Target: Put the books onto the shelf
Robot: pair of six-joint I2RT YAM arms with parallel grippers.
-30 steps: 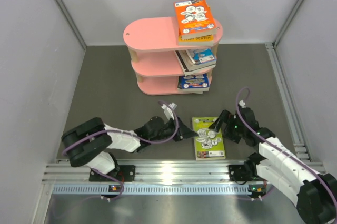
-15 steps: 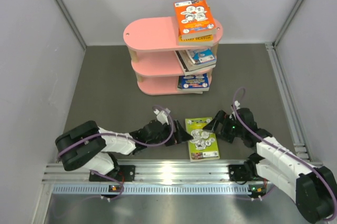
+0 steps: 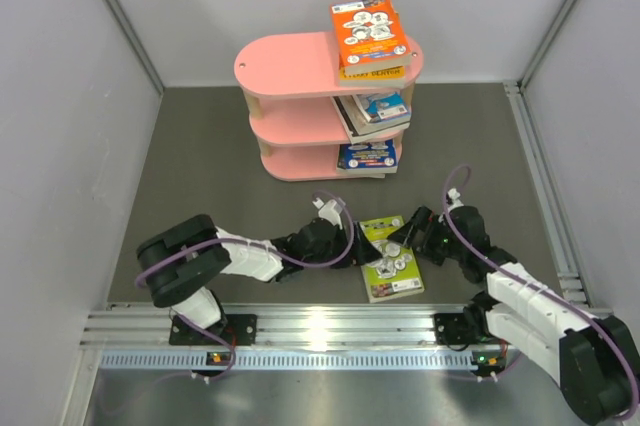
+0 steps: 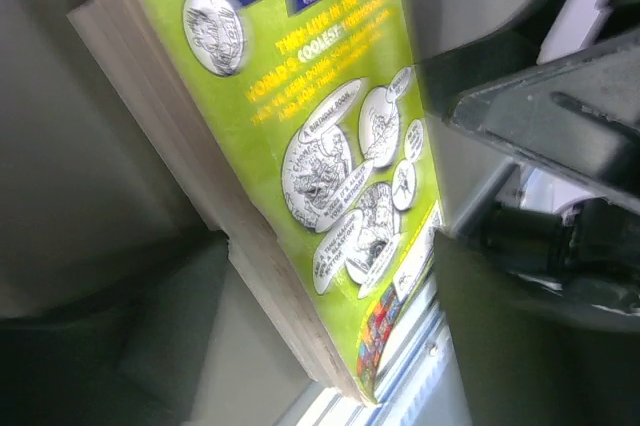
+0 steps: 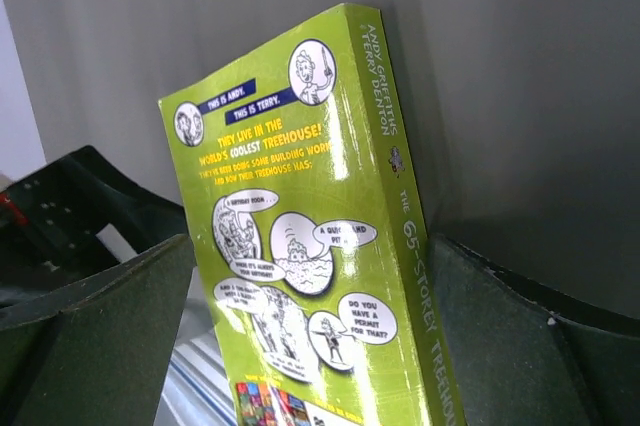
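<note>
From overhead I see the lime book [image 3: 392,264] down on the grey counter [image 3: 200,176], in front of the pink shelf [image 3: 290,64] and well apart from it, close to the arm bases. It sits askew, its far end between my two pincers. The left pincer [image 3: 358,249] reaches in low from the left to the book's left edge. The right pincer [image 3: 403,238] comes in from the right at the book's far right corner. From here I cannot tell whether either one touches the cover.

On the shelf, an orange book [image 3: 370,28] lies on the right end of the top board over a yellow-spined book [image 3: 372,72]. A small stack [image 3: 380,109] rests on the middle board and a blue book [image 3: 367,155] on the bottom one, all at the right end.

Through the left wrist camera, the lime book fills the middle, its cover turned up and its page edge facing me. My left fingers [image 4: 110,346] are blurred dark shapes spread wide to either side, released and grasping nothing. The right pincer shows as a dark shape beyond the book.

Through the right wrist camera, the book rises between my spread fingers [image 5: 100,326], spine to the right. That pincer is released too, at full spread.
</note>
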